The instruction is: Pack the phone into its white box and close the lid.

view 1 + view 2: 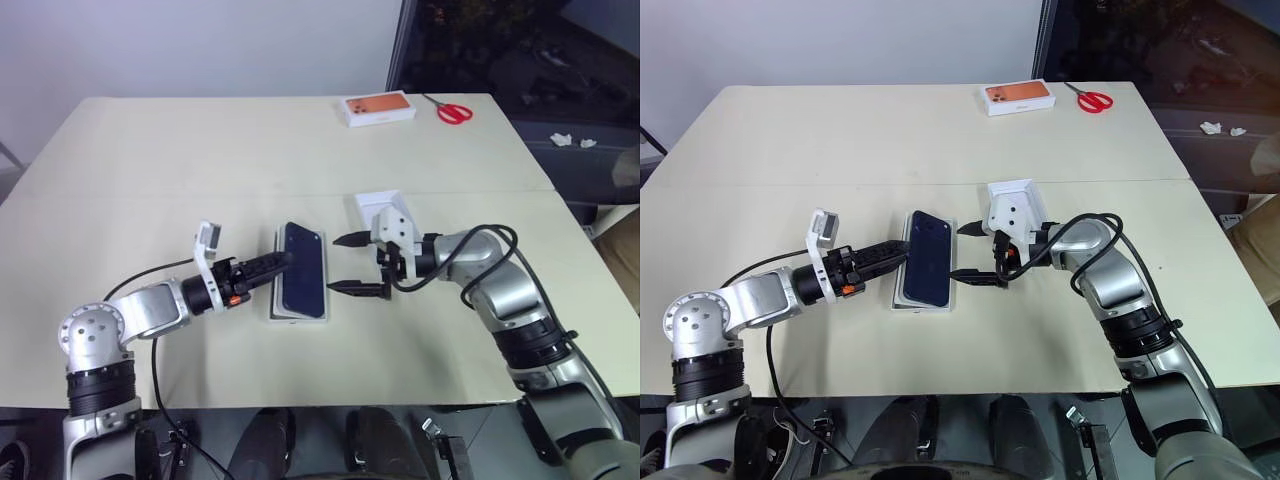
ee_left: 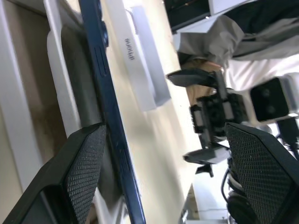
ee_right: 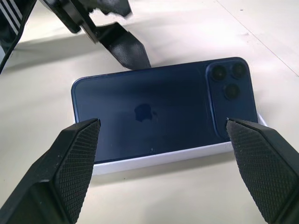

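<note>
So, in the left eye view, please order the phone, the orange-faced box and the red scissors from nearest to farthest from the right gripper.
From the right gripper:
1. The phone, just beside its fingertips, toward the robot's left.
2. The orange-faced box, at the table's far edge.
3. The red scissors, also at the far edge, further to the robot's right.

place: lab or office | cues: plain beige worktable, bare white wall, red scissors

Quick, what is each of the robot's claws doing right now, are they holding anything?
Left gripper: open, holding nothing, beside the phone.
Right gripper: open, holding nothing, just right of the phone.
</note>
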`<act>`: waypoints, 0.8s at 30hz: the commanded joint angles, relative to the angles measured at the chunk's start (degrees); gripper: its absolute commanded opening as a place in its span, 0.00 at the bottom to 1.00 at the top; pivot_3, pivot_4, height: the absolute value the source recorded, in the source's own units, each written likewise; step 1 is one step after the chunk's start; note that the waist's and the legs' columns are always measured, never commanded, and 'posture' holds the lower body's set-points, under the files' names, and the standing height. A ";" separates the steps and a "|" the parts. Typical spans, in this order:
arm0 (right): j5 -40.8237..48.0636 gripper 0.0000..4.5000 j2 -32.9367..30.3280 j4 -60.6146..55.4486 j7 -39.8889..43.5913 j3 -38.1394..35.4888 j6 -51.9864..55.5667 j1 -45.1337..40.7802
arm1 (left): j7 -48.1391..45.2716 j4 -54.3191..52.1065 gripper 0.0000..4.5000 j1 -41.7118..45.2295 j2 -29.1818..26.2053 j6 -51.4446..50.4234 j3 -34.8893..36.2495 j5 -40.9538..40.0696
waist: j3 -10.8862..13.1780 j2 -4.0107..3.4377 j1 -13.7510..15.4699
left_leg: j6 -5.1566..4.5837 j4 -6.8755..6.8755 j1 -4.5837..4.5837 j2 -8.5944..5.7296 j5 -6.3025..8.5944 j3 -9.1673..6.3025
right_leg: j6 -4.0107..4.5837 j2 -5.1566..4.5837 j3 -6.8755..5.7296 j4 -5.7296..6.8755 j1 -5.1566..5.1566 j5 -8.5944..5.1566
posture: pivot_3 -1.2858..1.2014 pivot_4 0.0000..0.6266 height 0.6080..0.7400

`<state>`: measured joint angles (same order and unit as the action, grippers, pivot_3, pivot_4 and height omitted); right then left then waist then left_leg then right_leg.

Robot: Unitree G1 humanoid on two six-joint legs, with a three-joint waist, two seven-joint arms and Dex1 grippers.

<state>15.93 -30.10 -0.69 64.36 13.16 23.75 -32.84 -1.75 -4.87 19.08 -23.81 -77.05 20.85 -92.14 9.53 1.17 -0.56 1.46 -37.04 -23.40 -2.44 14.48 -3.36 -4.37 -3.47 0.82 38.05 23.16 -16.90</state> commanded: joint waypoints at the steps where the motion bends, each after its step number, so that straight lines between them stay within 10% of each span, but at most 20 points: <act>1: 0.14 1.00 0.53 -0.40 -0.06 -0.32 -0.94 -1.49 | 0.16 -2.59 0.93 -0.03 -2.31 1.89 -1.43 -3.94 | 0.00 0.00 -0.06 | 0.00 0.00 0.00 0.00 0.00 0.00 | 0.00 0.00 0.00 0.00 0.00 0.00 | 0.52 0.24 1.00; 11: -0.17 1.00 0.79 0.05 -0.06 -0.10 -1.41 -1.76 | -3.24 -4.01 0.93 -2.10 -11.24 4.56 -3.39 -8.54 | 0.03 -0.05 -0.15 | -0.01 0.03 0.00 0.01 0.00 0.00 | 0.01 0.01 0.01 0.00 0.03 -0.01 | 0.52 0.24 1.00; 24: 2.18 1.00 5.80 -4.25 -6.37 -0.73 4.35 -1.83 | -23.93 -8.91 0.93 -4.20 -19.29 16.23 -6.75 20.43 | 0.10 -0.15 -0.23 | -0.01 0.10 0.00 0.01 0.01 0.02 | 0.03 0.01 0.01 -0.04 0.05 -0.02 | 0.52 0.24 1.00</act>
<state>17.07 -24.81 -2.20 59.01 12.99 27.72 -33.89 -23.60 -12.51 14.95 -42.40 -62.58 14.47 -74.51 9.63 1.02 -0.78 1.44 -36.93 -23.41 -2.42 14.49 -3.33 -4.34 -3.47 0.83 38.01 23.21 -16.92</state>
